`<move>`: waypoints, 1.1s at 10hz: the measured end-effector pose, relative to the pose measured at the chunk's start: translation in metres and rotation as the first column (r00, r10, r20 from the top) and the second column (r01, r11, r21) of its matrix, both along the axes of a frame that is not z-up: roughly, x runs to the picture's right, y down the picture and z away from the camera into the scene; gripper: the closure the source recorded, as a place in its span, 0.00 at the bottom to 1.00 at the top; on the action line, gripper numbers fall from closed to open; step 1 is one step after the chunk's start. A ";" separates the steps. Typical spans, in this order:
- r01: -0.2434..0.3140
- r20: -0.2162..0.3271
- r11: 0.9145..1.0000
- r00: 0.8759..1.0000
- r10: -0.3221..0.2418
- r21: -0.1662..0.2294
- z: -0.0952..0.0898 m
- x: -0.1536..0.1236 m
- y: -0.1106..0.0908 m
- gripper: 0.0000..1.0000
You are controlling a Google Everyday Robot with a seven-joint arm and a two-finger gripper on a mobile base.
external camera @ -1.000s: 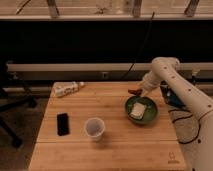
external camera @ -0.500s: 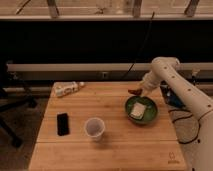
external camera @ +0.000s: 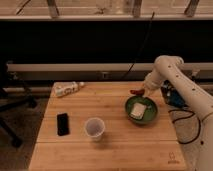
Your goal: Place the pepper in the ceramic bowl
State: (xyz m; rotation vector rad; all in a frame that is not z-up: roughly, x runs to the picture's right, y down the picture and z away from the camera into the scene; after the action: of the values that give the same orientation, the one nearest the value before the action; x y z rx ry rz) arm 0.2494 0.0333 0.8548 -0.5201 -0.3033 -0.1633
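Nearest the camera, the front edge of a wooden table (external camera: 107, 155) was seen, with a small dark mark at its front right corner. A little farther in, a translucent whitish plastic cup (external camera: 94, 128) stood upright near the middle of the table. To its left, well apart from it, a flat black phone (external camera: 62, 123) lay on the wood.

Farther back and to the right, the dark-green ceramic bowl (external camera: 141, 110) was found resting on the table close to the right edge. A pale square piece (external camera: 138, 110) lay inside it.

Just behind the bowl's far rim, the small red pepper (external camera: 135, 92) was seen, above or at the table surface; it could not be told whether it touched the wood. The gripper (external camera: 141, 90) was placed right at the pepper's right end, at the tip of a white arm (external camera: 175, 82) that reached in from the right side. The pepper was still there, but whether the jaws were closed on it could not be told.

At the back left corner of the table, a white bottle lay on its side. Beyond the table, a pale horizontal rail (external camera: 75, 67) ran along a dark wall, and a dark cable (external camera: 142, 42) hung down across it.
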 end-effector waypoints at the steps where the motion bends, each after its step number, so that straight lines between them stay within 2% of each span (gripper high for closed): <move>1: -0.001 0.002 1.000 1.000 0.001 -0.009 -0.004 0.002 0.002 0.48; 3: -0.004 0.011 1.000 1.000 0.004 -0.020 -0.011 0.004 0.004 0.26; 4: -0.005 0.014 1.000 1.000 0.005 -0.025 -0.012 0.006 0.006 0.21; 7: -0.010 0.023 0.999 1.000 0.010 -0.035 -0.016 0.009 0.011 0.20; 11: -0.018 0.029 0.999 0.999 0.019 -0.034 -0.021 0.010 0.007 0.20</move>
State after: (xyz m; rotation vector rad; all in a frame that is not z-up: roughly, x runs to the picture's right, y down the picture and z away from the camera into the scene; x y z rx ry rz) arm 0.2593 0.0408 0.8339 -0.5482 -0.3394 -0.1484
